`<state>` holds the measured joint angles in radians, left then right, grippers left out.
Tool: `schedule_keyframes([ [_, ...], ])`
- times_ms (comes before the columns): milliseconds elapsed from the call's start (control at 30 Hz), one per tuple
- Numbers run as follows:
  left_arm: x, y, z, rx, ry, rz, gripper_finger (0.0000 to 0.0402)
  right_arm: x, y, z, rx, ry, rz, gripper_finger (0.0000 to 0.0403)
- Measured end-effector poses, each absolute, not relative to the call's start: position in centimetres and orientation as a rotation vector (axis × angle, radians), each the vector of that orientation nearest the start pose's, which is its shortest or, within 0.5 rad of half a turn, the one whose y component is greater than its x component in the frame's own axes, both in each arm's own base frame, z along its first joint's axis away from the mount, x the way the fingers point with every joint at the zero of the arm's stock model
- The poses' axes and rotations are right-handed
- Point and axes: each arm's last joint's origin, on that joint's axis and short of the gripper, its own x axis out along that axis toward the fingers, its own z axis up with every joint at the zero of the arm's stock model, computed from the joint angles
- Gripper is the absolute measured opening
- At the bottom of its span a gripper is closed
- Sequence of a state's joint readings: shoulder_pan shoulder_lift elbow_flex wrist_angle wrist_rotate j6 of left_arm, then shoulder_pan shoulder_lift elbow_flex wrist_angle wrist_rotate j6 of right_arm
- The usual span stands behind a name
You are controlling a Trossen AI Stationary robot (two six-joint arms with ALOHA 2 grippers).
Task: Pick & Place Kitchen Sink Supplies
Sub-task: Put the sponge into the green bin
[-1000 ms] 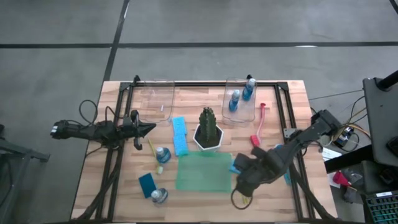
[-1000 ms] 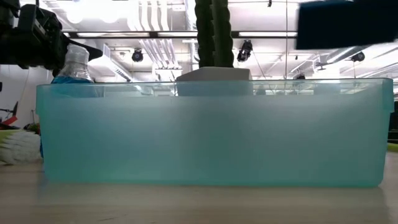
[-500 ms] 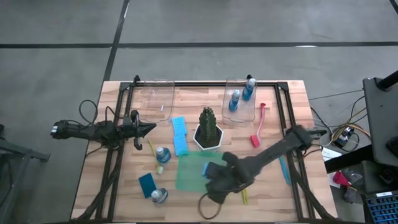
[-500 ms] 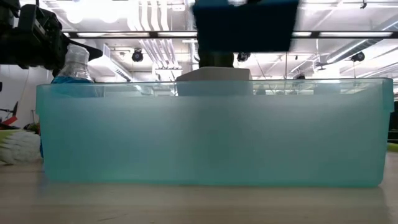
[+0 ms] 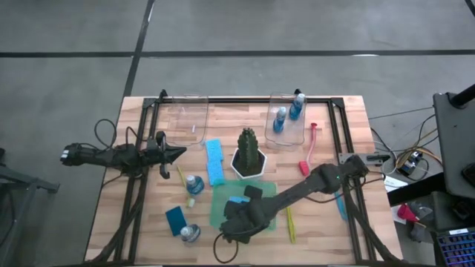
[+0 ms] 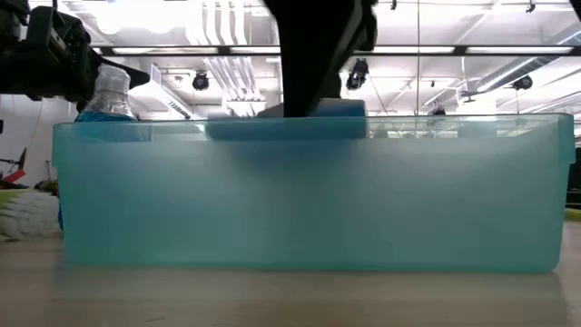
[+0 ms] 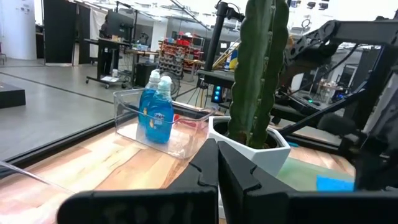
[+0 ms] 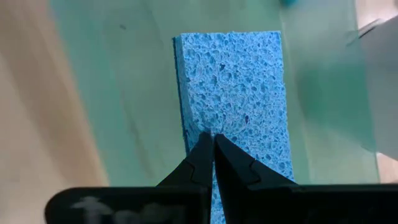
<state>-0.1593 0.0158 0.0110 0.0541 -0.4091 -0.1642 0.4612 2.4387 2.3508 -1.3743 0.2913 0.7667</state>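
We see the right gripper (image 8: 213, 142) over the green tray (image 5: 223, 215), its fingers pinched on the edge of a blue sponge (image 8: 239, 93) held at about the height of the tray's rim, in front of the potted plant (image 5: 249, 152). The left gripper (image 5: 180, 153) waits well to the plant's left, fingers pressed together on nothing, near a yellow brush (image 5: 182, 182).

1. The sponge (image 8: 233, 99) pinched at the tips of the right fingers (image 8: 202, 165) is rough, porous foam.
2. Beneath it, the green tray (image 8: 118, 93) looks like smooth, translucent plastic.
3. The worktop (image 5: 341, 111) is pale matt wood planking.
4. The bin (image 7: 180, 127) ahead of the left fingers (image 7: 239, 171) is clear glossy plastic.
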Motion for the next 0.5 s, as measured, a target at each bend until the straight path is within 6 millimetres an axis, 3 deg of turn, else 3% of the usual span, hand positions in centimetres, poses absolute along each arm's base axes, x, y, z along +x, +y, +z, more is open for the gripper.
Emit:
schedule_keyframes([
  [167, 9.6, -0.4, 17.1, -0.177, -0.069, 0.245, 0.0000, 43.9, 20.4, 20.3, 0.074, 1.325, -0.375, 0.0008],
  [500, 9.6, -0.4, 17.1, -0.178, -0.071, 0.245, 0.0000, 44.4, 20.2, 20.0, -0.006, 1.313, -0.295, 0.0008],
])
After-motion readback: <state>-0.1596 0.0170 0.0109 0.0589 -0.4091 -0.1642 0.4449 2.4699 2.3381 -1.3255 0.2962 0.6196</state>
